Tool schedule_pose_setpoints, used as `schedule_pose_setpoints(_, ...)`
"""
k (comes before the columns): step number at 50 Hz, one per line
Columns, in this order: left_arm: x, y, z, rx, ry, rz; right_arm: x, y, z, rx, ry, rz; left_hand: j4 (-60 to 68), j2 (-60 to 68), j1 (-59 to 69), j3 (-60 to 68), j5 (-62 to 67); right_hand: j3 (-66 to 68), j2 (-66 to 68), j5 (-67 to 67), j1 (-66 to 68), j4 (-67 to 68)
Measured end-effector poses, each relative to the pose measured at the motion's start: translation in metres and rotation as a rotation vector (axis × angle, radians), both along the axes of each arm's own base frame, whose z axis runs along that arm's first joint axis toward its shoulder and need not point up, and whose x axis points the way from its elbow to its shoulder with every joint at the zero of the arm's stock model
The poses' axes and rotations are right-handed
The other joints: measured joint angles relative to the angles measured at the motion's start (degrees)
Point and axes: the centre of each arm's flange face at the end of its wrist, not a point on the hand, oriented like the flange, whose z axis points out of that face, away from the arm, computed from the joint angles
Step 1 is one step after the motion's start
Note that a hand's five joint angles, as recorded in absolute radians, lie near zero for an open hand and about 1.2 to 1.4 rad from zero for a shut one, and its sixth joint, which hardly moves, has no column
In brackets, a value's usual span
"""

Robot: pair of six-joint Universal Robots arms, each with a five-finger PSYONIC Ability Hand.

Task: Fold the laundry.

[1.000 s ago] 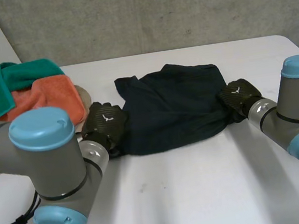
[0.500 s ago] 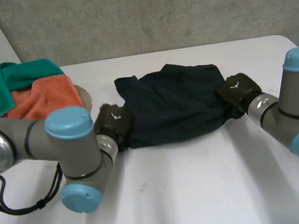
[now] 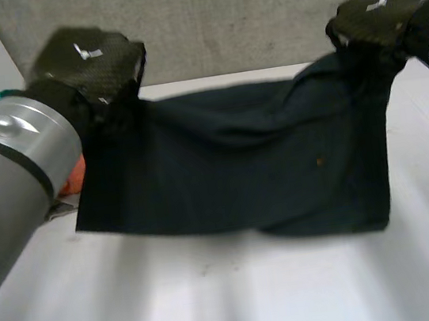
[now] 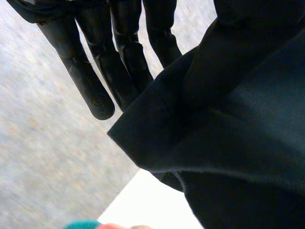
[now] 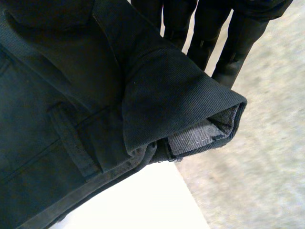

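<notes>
The dark garment (image 3: pixel 233 182) hangs in the air as a wide sheet between 2 raised hands. Its lower hem sags just above the white table (image 3: pixel 220 311), and its upper edge dips in the middle. The left hand (image 3: pixel 92 58) holds one upper corner and the right hand (image 3: pixel 378 14) the other, each with its back to the head camera, so that view gives the whole span of the cloth but not the grip. The left wrist view supplies it on that side: the fingers (image 4: pixel 90 90) are straight and close together. A folded corner of the cloth starts beside them and is pinched on their thumb side, with the thumb itself covered by the fold. Beyond the fingertips lie the table edge and a scrap of teal cloth (image 4: pixel 81 224). In the right wrist view the fingers (image 5: pixel 238 43) are likewise straight and together behind a thick rolled waistband. Below them are a belt loop (image 5: pixel 71 138) and grey lining (image 5: pixel 200 136) at the open end of the roll. In the head view a sliver of orange cloth (image 3: pixel 77 176) peeks out between the left arm (image 3: pixel 2 182) and the garment.
</notes>
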Motion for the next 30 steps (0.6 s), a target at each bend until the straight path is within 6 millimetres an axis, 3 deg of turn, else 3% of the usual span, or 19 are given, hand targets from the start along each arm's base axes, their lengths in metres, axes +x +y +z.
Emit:
schedule_pose_setpoints(7,-0.018,-0.037,-0.069,0.163,-0.120,0.020,0.007,-0.020,-0.066,0.198,0.076,-0.006,0.0,0.0,0.0,0.0,0.0,0.0,0.0,0.0,-0.1,0.0)
schedule_pose_setpoints(10,-0.026,-0.068,-0.109,0.229,-0.169,0.048,0.011,-0.040,-0.100,0.250,0.103,-0.033,0.0,0.0,0.0,0.0,0.0,0.0,0.0,0.0,-0.1,0.0)
schedule_pose_setpoints(13,-0.035,-0.097,-0.125,0.220,-0.169,0.067,0.016,-0.064,-0.115,0.201,0.096,-0.066,0.0,0.0,0.0,0.0,0.0,0.0,0.0,0.0,-0.1,0.1)
schedule_pose_setpoints(15,-0.042,-0.114,-0.121,0.172,-0.142,0.073,0.021,-0.080,-0.115,0.127,0.074,-0.085,0.0,0.0,0.0,0.0,0.0,0.0,0.0,0.0,-0.1,0.1)
schedule_pose_setpoints(19,-0.058,-0.147,-0.084,-0.014,-0.036,0.084,0.035,-0.117,-0.087,-0.164,-0.048,-0.128,0.2,0.0,0.0,0.0,0.0,0.0,0.0,0.0,-0.1,0.1)
schedule_pose_setpoints(21,-0.063,-0.159,-0.048,-0.165,0.056,0.093,0.040,-0.130,-0.061,-0.329,-0.135,-0.144,0.2,0.0,0.0,0.0,0.0,0.0,0.0,0.0,-0.1,0.1)
schedule_pose_setpoints(23,-0.065,-0.163,-0.011,-0.301,0.143,0.104,0.042,-0.135,-0.039,-0.443,-0.201,-0.149,0.2,0.0,0.0,0.0,0.0,0.0,0.0,0.0,-0.1,0.1)
schedule_pose_setpoints(24,-0.065,-0.163,-0.011,-0.301,0.143,0.104,0.042,-0.135,-0.039,-0.443,-0.201,-0.149,0.2,0.0,0.0,0.0,0.0,0.0,0.0,0.0,-0.1,0.1)
schedule_pose_setpoints(25,-0.062,-0.159,0.039,-0.479,0.264,0.122,0.044,-0.136,0.004,-0.638,-0.327,-0.146,0.2,0.0,0.0,0.0,0.0,0.0,0.0,0.0,-0.1,0.2)
schedule_pose_setpoints(28,-0.055,-0.150,0.078,-0.603,0.356,0.141,0.043,-0.131,0.033,-0.735,-0.407,-0.125,0.2,0.1,0.0,0.0,0.0,0.0,0.0,0.0,-0.1,0.2)
schedule_pose_setpoints(30,-0.052,-0.144,0.088,-0.633,0.383,0.150,0.044,-0.127,0.045,-0.754,-0.438,-0.102,0.2,0.1,0.0,0.0,0.0,0.0,0.0,0.0,-0.1,0.2)
